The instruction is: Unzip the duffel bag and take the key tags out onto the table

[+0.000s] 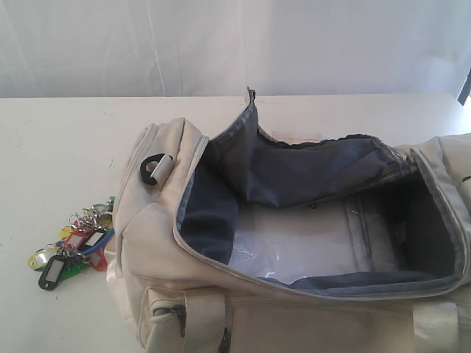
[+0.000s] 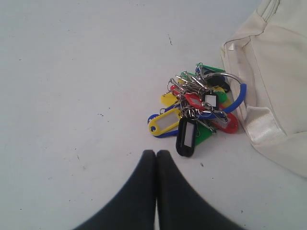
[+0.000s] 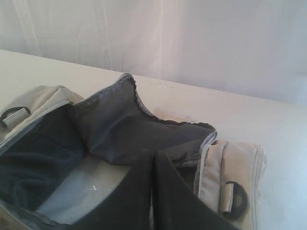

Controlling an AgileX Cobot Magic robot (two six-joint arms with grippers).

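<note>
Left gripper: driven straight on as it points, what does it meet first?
Likely the key tags, their black tag nearest the shut left gripper; possibly bare table first, depth unclear.

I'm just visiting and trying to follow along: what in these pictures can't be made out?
- Exterior view: the duffel bag runs off the right and bottom edges; neither claw shows.
- Exterior view: its right inner corner is too dark to check.
- Left wrist view: labels on the key tags are too small to read.
- Right wrist view: the right claw hides part of the bag's inside.
</note>
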